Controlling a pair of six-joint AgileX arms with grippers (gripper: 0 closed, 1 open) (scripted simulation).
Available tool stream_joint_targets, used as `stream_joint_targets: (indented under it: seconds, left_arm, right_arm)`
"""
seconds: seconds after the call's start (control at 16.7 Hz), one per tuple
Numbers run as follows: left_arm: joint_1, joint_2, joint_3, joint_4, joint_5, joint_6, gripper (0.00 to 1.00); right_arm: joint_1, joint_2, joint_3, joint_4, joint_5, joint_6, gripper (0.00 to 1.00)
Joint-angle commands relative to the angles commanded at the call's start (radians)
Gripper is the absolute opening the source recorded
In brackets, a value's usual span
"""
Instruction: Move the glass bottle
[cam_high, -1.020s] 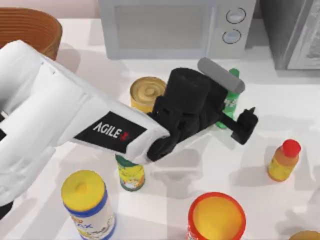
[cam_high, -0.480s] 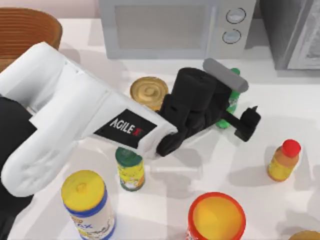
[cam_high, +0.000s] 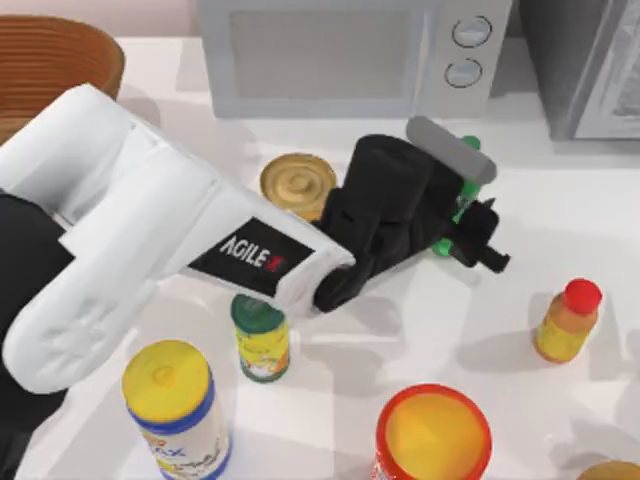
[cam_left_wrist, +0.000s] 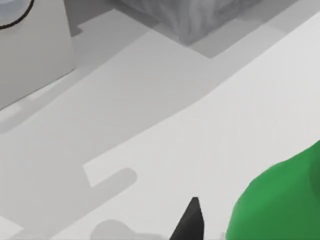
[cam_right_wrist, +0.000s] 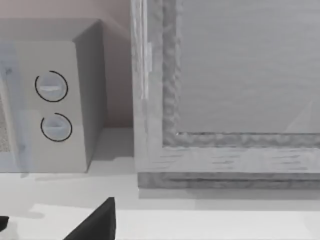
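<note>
— Whereabouts of the glass bottle (cam_high: 462, 203)?

— Upright toward the back of the table (cam_high: 570, 210), just in front of the microwave (cam_high: 330, 60), under its dials. To the right of the yellow can (cam_high: 298, 182), well apart from the small red-capped bottle (cam_high: 567, 320).

— And the left gripper (cam_high: 463, 228)?

— Reached across from the table's left, right over the bottle. Closed on its body, by the look of it: one black finger (cam_high: 488, 243) pressed against the right side (the other hidden beneath the wrist).

— Anything from the left wrist view?

— Green bottle (cam_left_wrist: 280, 200) looming close, one dark fingertip (cam_left_wrist: 192, 217) just beside it, white tabletop behind.

— Right arm?

— Parked, wrist camera facing the microwave's dial side and a grey cabinet (cam_right_wrist: 230, 90).
</note>
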Motion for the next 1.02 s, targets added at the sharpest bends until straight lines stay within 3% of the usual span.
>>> stream_joint_targets:
  seconds: [0.24, 0.3, 0.84, 1.02]
  left_arm:
    - [0.000, 0.000, 0.000, 0.000, 0.000, 0.000, 0.02]
    - [0.000, 0.000, 0.000, 0.000, 0.000, 0.000, 0.00]
    - [-0.001, -0.003, -0.002, 0.001, -0.002, 0.001, 0.00]
    - [0.018, -0.068, -0.048, 0.033, -0.047, -0.004, 0.00]
  right_arm:
    - [0.000, 0.000, 0.000, 0.000, 0.000, 0.000, 1.00]
    - [0.000, 0.000, 0.000, 0.000, 0.000, 0.000, 1.00]
    - [0.000, 0.000, 0.000, 0.000, 0.000, 0.000, 1.00]
    - [0.000, 0.000, 0.000, 0.000, 0.000, 0.000, 1.00]
